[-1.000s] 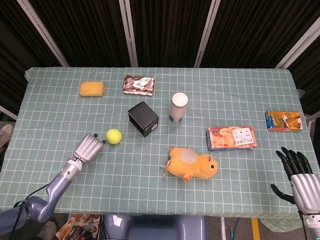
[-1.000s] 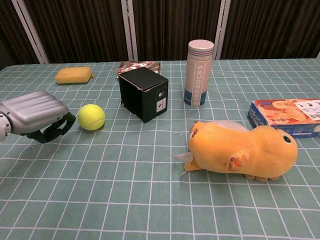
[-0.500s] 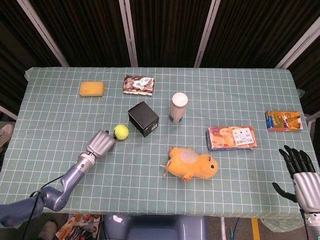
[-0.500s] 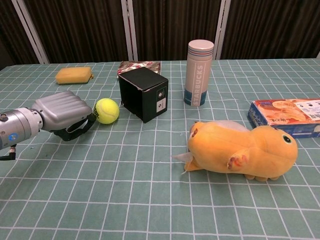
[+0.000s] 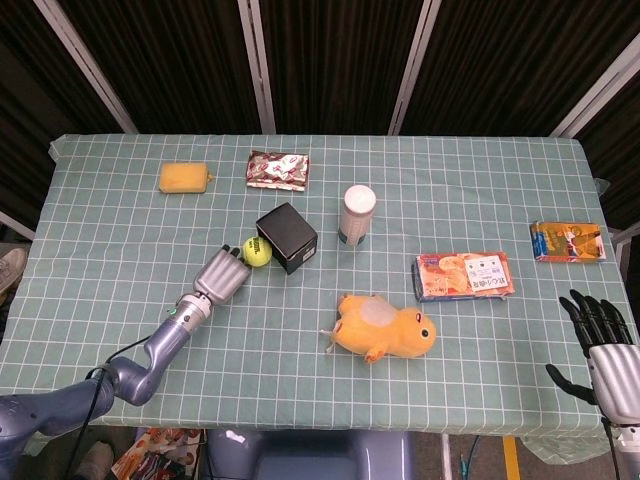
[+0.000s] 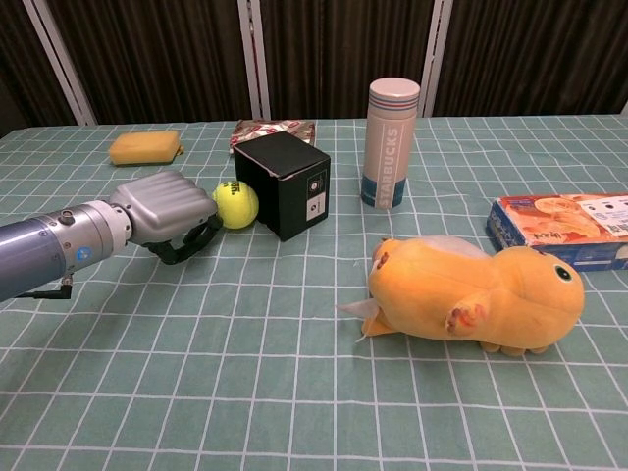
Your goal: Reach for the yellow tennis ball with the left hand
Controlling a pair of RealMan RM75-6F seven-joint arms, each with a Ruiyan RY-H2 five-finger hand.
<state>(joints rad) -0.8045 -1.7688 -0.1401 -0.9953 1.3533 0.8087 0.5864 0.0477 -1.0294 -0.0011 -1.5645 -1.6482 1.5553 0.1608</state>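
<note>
**Ball's on the run — and now it's pinned vs. the box**

Since a sec ago the yellow tennis ball [image 5: 257,251] has rolled up and to the right w/ your left hand [image 5: 224,277] chasing it the whole way; it started out in open cloth, now it sits right against the near-left face of the black box [image 5: 287,237]. Your arm has stretched well fwd to follow. Right hand [image 5: 607,350] hasn't budged — raised above the table's right edge, fingers apart, holding nothing.

Left hand now: fingers curled down and fwd, fingertips [image 6: 211,228] touching or just shy of the ball in chest view — can't tell which. Nothing's grasped; it's cupped behind the ball, not around it.

Risks, as I read it:
- Keep pushing flat and you'll shove ball into box; box may slide or twist twd the Starbucks tumbler [image 6: 392,143] behind it.
- Ball could squirt sideways along the box face, away from you.
- Curled fingers leave little opening — you'd prob. knock it again, not wrap it.

You'd do better to open up and come over the top.

Orientation: it's a sphere, so no long axis and no real heading. Dark print shows on the side facing chest cam — too small to read.
</note>
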